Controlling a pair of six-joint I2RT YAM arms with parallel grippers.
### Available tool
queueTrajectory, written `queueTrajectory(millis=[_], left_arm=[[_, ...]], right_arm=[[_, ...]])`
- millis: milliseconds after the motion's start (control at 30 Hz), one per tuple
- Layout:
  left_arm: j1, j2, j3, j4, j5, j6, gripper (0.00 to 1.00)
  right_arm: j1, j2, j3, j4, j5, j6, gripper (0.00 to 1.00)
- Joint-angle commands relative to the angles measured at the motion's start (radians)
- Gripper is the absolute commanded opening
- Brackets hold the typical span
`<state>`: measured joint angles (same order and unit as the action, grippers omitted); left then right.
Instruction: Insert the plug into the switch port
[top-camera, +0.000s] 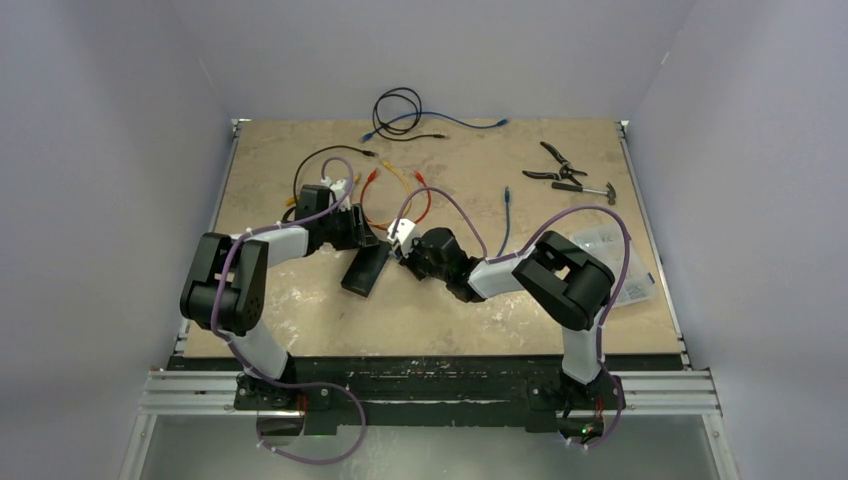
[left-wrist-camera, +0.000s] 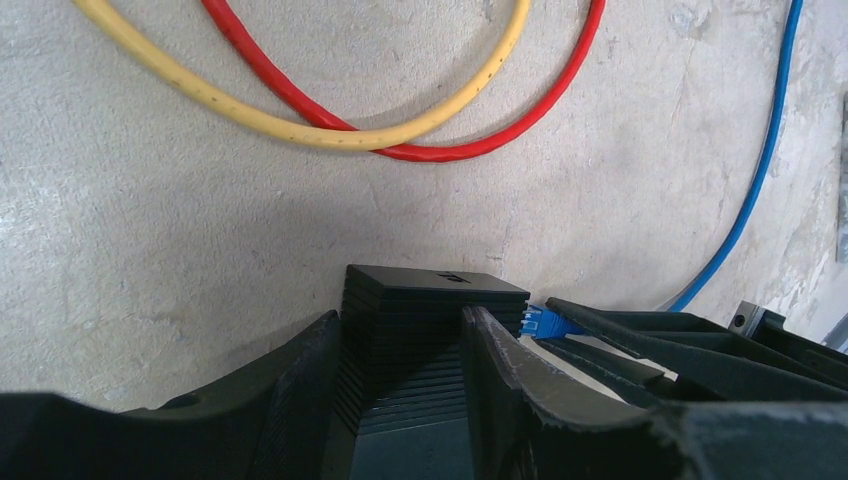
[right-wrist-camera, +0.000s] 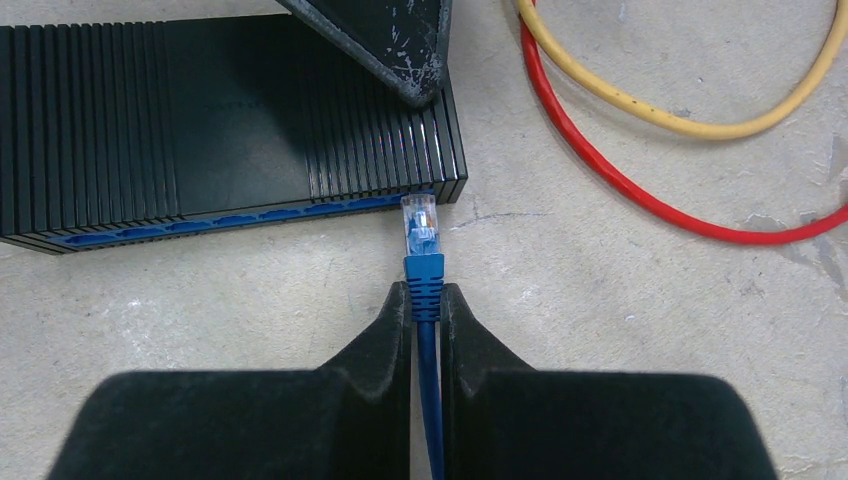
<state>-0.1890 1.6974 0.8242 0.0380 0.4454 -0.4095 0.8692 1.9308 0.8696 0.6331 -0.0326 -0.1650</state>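
Walls (top-camera: 90, 150) of pale lilac enclosed a scuffed beige tabletop (top-camera: 500, 320); the left gripper (left-wrist-camera: 405, 320) was closing on the ribbed black switch (right-wrist-camera: 240, 110), the right gripper (right-wrist-camera: 426, 305) pinched a blue cable (right-wrist-camera: 430, 400) (clear plug (right-wrist-camera: 420, 222) just beside the ports (right-wrist-camera: 250, 215)).

- Scuffed tan table (top-camera: 330, 325)
- Switch (top-camera: 366, 270) flat near its centre
- Red cable (right-wrist-camera: 620, 190) and yellow cable (right-wrist-camera: 640, 105) toward 12 o'clock
- Pliers (top-camera: 556, 165) and hammer (top-camera: 585, 188) at 2 o'clock
- Clear bag (top-camera: 632, 262) at 3 o'clock
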Motion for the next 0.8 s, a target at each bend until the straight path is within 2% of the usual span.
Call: queueTrajectory(millis=[0,267,767], left_arm=[[-0.006,0.046,-0.011,-0.036,0.029,-0.002,0.44],[-0.006,0.057,-0.008,-0.067,0.036,-0.004,0.43],[-0.006,0.078,-0.005,-0.073,0.053,-0.014,0.42]], right_arm=[[0.012,-0.036,0.005,0.124,-0.006,-0.02,0.0],[0.026,-0.022,0.014,0.13,-0.03,-0.075,0.0],[0.044,-0.017,0.022,0.151,-0.001,-0.067,0.0]])
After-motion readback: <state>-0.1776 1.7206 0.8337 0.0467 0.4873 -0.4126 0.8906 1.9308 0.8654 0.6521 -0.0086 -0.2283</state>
